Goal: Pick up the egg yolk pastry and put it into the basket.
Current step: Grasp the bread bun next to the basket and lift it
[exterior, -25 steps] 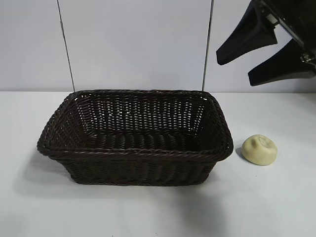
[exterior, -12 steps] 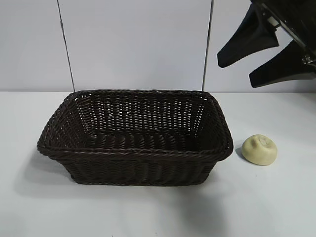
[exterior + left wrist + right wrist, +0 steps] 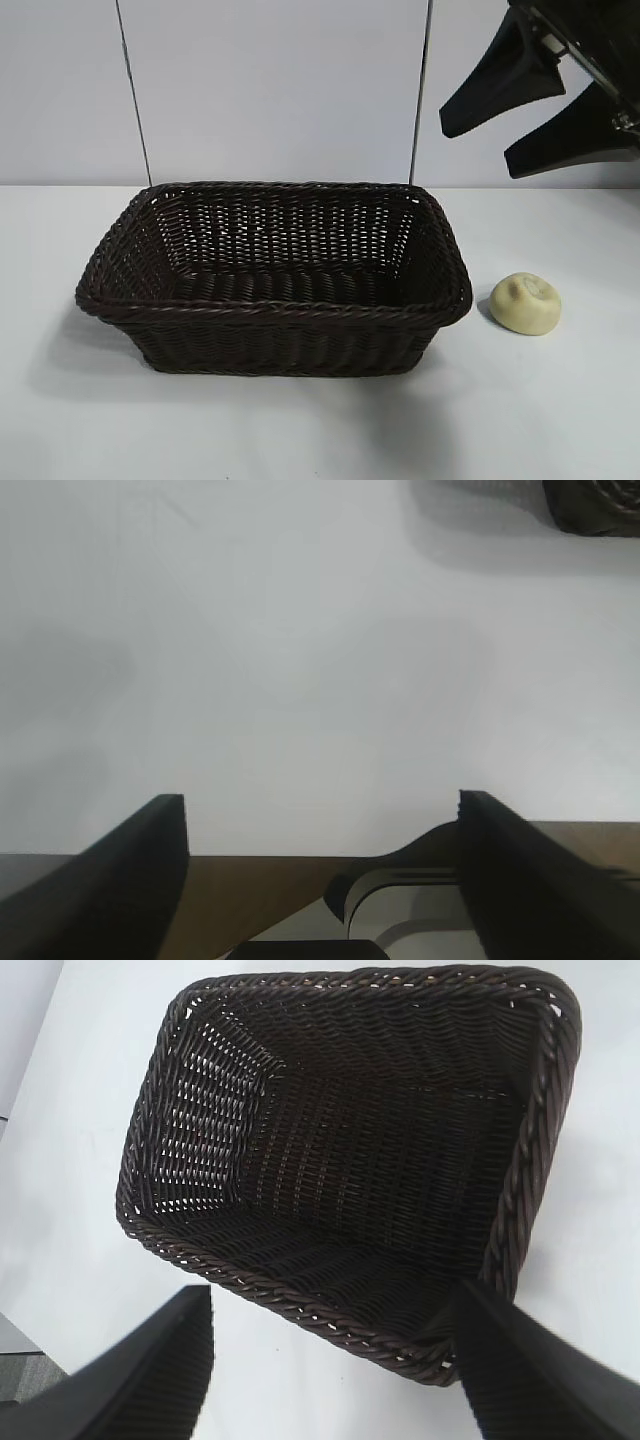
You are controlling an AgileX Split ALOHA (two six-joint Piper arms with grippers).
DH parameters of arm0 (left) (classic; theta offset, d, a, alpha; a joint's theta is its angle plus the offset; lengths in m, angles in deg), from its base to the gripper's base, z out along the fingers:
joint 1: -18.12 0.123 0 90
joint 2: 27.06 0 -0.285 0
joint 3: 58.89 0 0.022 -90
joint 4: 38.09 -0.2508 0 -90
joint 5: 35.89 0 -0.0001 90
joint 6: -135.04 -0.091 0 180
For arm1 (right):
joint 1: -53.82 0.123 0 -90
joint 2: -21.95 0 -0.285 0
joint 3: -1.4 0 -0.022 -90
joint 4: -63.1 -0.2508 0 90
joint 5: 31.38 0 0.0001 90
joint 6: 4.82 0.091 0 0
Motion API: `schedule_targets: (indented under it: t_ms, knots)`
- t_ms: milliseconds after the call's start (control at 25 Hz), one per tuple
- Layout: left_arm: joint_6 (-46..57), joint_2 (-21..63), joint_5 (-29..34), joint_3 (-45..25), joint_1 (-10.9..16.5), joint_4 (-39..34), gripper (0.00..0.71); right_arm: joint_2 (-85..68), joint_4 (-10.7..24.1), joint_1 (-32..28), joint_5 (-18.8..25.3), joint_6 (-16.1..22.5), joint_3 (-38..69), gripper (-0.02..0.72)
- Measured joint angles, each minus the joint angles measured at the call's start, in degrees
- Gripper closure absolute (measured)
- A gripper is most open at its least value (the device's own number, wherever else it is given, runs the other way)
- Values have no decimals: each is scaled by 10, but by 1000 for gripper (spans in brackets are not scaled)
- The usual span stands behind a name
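The egg yolk pastry (image 3: 525, 303), a small pale cream dome with a brownish dimple, lies on the white table just right of the basket (image 3: 275, 305). The basket is large, dark brown wicker, and holds nothing. My right gripper (image 3: 478, 150) hangs open high above the table at the upper right, well above and slightly behind the pastry. In the right wrist view the right gripper (image 3: 335, 1295) looks down at the basket (image 3: 350, 1140) with nothing between its fingers; the pastry is out of that view. My left gripper (image 3: 320, 800) is open and holds nothing, over the table's edge.
The white table (image 3: 560, 400) stretches around the basket on all sides. A pale wall with two thin dark vertical lines (image 3: 133, 90) stands behind. One corner of the basket (image 3: 595, 505) shows far off in the left wrist view.
The right gripper has shifted only very slightly in the exterior view. The pastry and basket have not moved.
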Motion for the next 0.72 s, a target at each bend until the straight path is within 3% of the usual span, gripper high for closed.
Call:
schedule_targets:
  t_ms: [240,720]
  knots:
    - [5,86,-26,-37,0,2,171,0,0,0,1,2,0,208]
    - [6,105,-30,-38,0,2,171,0,0,0,1,4,0,208]
